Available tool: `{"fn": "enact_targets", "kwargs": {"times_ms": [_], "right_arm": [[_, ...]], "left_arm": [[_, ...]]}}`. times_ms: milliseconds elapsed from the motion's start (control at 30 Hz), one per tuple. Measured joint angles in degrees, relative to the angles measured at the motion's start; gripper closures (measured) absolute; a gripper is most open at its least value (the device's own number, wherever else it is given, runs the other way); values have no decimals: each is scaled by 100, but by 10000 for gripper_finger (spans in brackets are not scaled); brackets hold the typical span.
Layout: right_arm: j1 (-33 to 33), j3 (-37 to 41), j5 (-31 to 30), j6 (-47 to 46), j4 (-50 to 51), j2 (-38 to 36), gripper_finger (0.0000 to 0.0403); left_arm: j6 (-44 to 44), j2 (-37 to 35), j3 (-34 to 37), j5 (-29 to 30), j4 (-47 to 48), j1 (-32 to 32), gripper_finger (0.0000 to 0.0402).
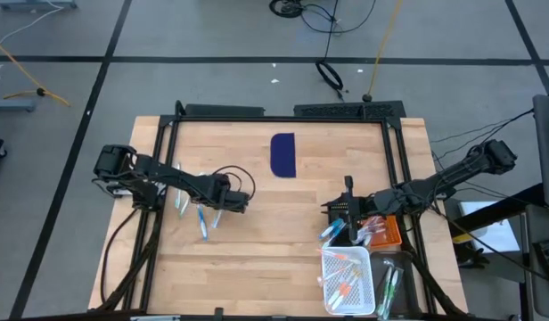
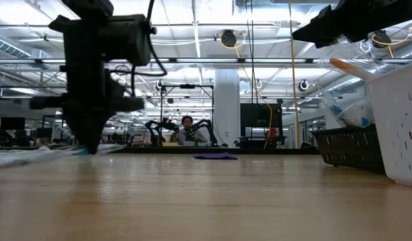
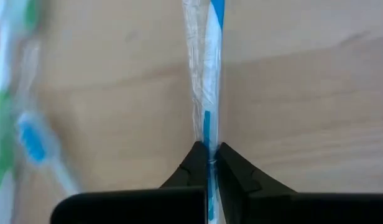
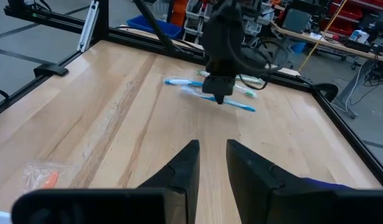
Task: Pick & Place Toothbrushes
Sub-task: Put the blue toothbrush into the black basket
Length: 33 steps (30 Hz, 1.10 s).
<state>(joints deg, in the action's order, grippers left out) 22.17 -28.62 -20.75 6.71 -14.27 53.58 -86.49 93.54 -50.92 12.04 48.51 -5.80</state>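
On the wooden table (image 1: pixel 257 259), the left tool (image 1: pixel 219 201) (mid-table, edges well off) clamps a blue-white toothbrush (image 3: pixel 207 74).

You're in a large robotics lab: beyond the wooden bench's (image 1: pixel 257 259) far edge, fluorescent ceiling lights (image 2: pixel 213 10), another arm rig (image 2: pixel 162 127), a seated person (image 2: pixel 186 132), floor cables (image 1: pixel 332 71).
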Motion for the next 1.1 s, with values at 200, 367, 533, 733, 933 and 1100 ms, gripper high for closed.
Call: {"fn": "enact_targets", "kwargs": {"times_ms": [200, 367, 533, 733, 933, 1100], "right_arm": [[0, 0, 2, -1, 1, 0, 332], [-12, 0, 4, -165, -12, 0, 332], [-169, 0, 0, -530, -207, 0, 332], [-492, 0, -6, -543, -552, 2, 332], [-894, 0, 13, -543, -1001, 2, 332], [-1280, 0, 617, -550, -1351, 2, 332]], "left_arm": [[1036, -5, -603, 702, -257, 0, 397], [2639, -13, -1203, 1375, -1092, -47, 398], [4506, -18, -1646, 1505, -2535, -50, 398], [6362, -20, -1700, 1111, -4412, -48, 398], [7190, -20, -1702, 996, -5174, -50, 397], [7593, 43, -1702, 850, -5642, -48, 395]]}}
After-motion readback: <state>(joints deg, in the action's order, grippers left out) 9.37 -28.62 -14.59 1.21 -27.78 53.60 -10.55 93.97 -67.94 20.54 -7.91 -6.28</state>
